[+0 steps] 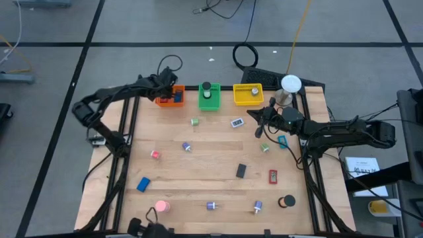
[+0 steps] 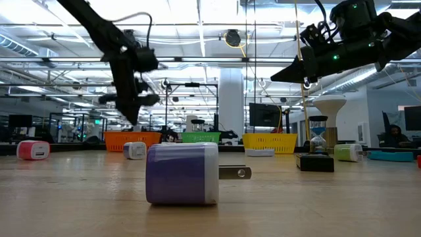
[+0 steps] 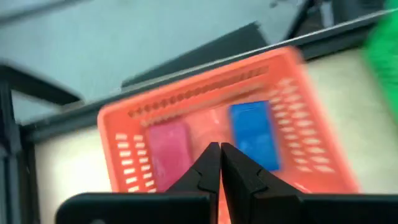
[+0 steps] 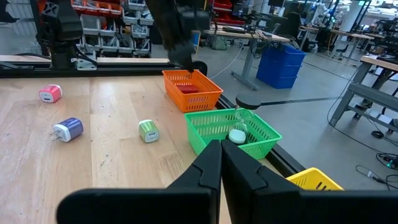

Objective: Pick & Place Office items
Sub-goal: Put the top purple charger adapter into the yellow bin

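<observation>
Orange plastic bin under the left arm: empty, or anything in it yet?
Not empty. The left wrist view shows the orange plastic bin holding a blue block and a pink-red block.

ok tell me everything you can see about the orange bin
The orange bin is a small rectangular plastic basket with slotted walls, standing upright at the table's far edge, leftmost of three bins beside the green bin. Inside lie a blue block and a pinkish-red block, side by side. The left gripper hovers shut right above it, not touching it.
</observation>
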`<move>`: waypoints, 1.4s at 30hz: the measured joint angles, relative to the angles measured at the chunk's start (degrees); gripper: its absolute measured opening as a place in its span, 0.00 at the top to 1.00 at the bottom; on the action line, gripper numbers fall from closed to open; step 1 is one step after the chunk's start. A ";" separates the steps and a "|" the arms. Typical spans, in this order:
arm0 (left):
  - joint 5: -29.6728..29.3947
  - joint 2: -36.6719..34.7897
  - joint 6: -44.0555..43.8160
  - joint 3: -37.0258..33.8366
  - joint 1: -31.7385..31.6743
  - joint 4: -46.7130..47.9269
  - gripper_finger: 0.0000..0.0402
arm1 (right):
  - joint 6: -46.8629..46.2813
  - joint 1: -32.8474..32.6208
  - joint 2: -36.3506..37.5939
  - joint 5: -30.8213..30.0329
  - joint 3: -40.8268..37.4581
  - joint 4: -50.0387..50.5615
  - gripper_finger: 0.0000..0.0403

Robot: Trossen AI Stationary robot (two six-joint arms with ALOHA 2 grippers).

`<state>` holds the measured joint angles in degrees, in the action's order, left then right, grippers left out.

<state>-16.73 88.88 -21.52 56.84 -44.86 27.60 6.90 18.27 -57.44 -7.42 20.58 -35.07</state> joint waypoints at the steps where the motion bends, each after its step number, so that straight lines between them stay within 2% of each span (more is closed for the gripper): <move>1: -0.02 -1.31 1.51 0.00 1.06 0.50 0.96 | 0.00 -0.01 -0.01 0.00 0.00 0.01 0.99; 5: -0.02 -5.43 6.61 0.00 7.00 0.04 0.96 | 0.00 0.00 -0.01 0.00 0.00 0.00 0.99; 11: 1.06 -6.92 16.56 -0.01 17.58 -3.69 0.96 | 0.00 -0.01 -0.01 -0.01 0.00 -0.25 0.99; 19: 11.93 -6.88 23.18 -0.77 28.66 -7.89 0.96 | 0.00 -0.01 -0.01 -0.02 0.00 -0.24 0.99; 23: 20.32 -6.60 25.44 -1.14 32.45 -3.47 0.96 | 0.00 -0.01 -0.01 -0.02 0.00 -0.24 0.99; 27: 18.37 -6.20 21.61 -1.25 36.34 4.54 0.93 | -0.17 0.01 0.01 -0.02 0.00 -0.24 0.99; 33: 14.54 -6.25 18.88 -1.25 40.64 10.75 0.75 | -0.18 -0.01 0.01 -0.02 0.00 -0.24 0.99; 37: 15.80 -5.29 19.77 -1.25 41.50 11.67 0.56 | -0.20 -0.01 0.01 -0.02 0.00 -0.26 0.99; 42: 17.76 -1.62 25.48 -1.92 41.50 12.29 0.38 | -0.22 0.00 0.01 -0.02 0.00 -0.27 0.99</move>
<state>1.03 87.25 3.97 54.92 -3.36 39.89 6.67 18.27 -57.43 -7.44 20.58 -35.34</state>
